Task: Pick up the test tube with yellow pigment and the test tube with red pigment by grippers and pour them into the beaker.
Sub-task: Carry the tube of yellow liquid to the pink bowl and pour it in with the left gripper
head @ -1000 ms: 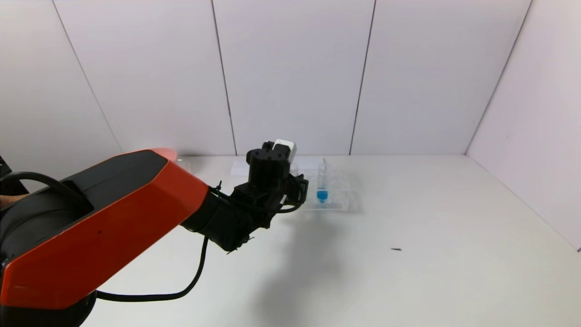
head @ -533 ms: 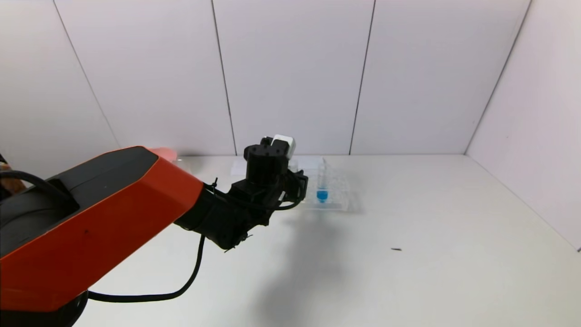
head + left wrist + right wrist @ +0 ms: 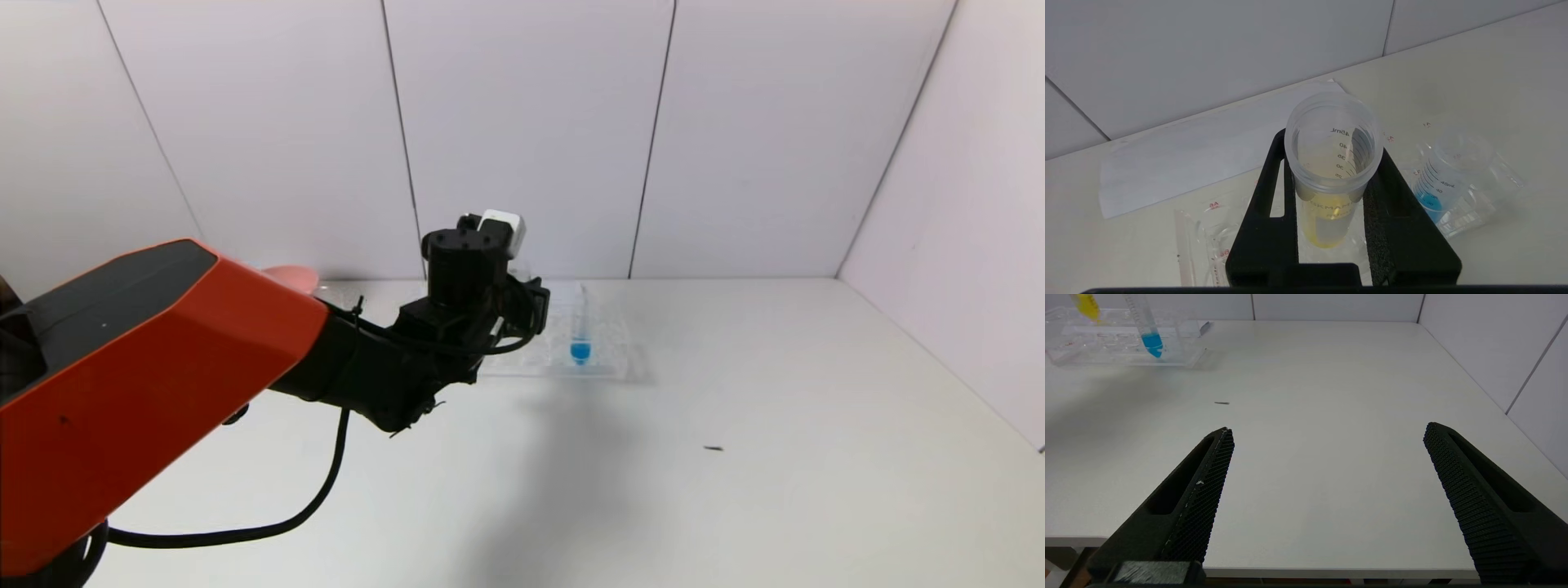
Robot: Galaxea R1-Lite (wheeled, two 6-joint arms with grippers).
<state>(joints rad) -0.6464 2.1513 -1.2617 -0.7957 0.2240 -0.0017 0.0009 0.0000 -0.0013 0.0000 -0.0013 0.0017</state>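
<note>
1. Centrally, the test tube with yellow pigment (image 3: 1331,171) is seen as a clear, graduated tube with yellow liquid at its tip.
2. It is pinched upright by the left gripper (image 3: 1331,192), above the clear rack (image 3: 1470,212).
3. One blue-tipped tube (image 3: 580,331) is held in the rack at the back of the white table (image 3: 735,457).
4. The right gripper (image 3: 1327,465) is spread wide over the table's near edge, holding nothing.
</note>
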